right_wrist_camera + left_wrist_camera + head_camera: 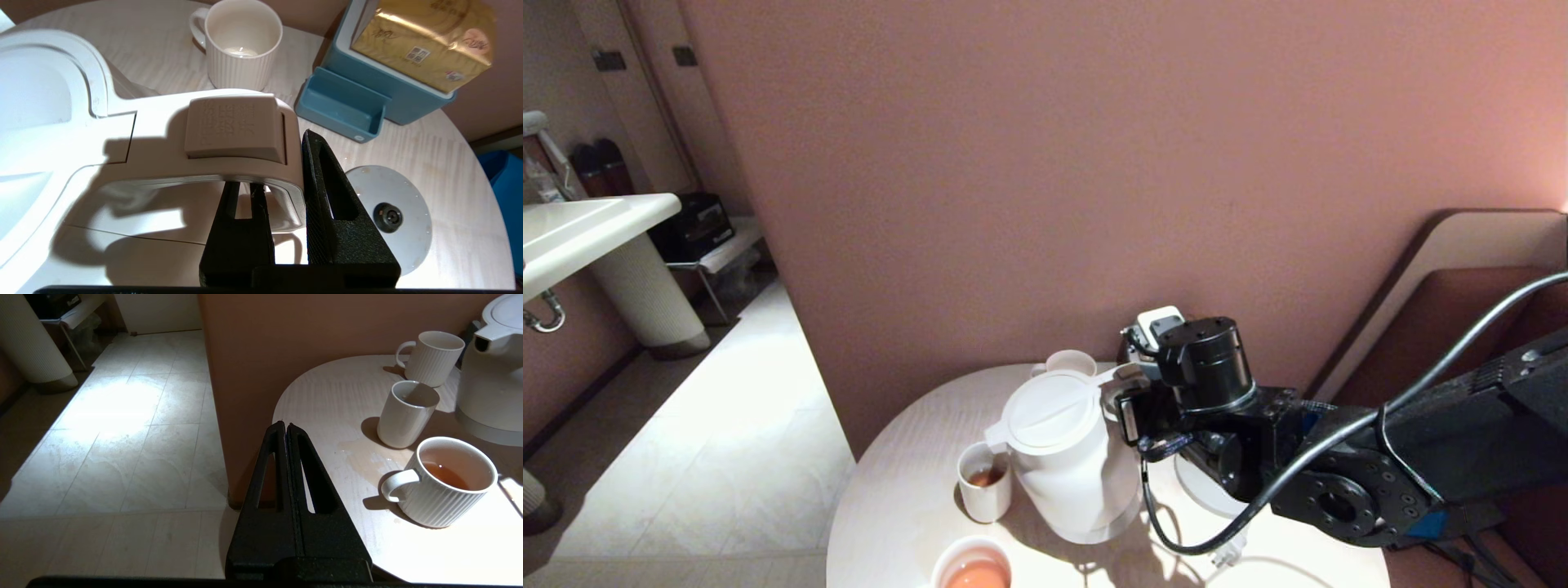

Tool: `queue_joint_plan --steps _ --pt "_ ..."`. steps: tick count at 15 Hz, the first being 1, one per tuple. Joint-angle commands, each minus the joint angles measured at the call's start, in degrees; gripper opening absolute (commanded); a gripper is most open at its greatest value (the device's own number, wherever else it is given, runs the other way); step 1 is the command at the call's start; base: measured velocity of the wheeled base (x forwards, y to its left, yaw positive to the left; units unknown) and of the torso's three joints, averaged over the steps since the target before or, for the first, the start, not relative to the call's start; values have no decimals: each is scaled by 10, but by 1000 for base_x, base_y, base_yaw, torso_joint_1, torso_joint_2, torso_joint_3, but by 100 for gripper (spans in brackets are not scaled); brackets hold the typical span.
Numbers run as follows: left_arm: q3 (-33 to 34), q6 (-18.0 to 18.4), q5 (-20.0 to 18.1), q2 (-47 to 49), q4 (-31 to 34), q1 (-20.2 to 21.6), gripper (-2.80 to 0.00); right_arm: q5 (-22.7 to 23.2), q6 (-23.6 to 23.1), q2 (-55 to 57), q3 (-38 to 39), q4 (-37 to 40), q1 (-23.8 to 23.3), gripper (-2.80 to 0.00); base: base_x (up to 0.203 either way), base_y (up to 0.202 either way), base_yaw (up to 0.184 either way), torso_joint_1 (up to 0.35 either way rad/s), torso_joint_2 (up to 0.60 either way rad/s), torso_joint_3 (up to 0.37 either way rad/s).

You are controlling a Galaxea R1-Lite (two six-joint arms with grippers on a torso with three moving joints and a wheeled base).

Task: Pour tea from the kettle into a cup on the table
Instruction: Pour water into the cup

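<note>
Right gripper [282, 192] clamped on kettle [1070, 457] handle [245, 163], kettle spout over the cup [985, 482]; left gripper [286, 430] closed.

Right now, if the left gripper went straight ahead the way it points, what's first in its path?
Likely the pink wall: the left gripper, shut, hangs beside the table edge and points at the wall's bottom corner by the tiled floor. Depth is unclear.
</note>
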Motion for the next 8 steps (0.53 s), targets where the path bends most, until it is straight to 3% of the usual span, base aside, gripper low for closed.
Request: queue_joint_plan --steps 1,8 --pt "0 0 0 1 -1 0 -280 -3 0 15 -1 0 5 -280 0 0 0 0 0 0" --pt "0 0 0 1 0 0 -280 -12 -20 34 -29 5 10 -280 0 0 0 0 0 0"
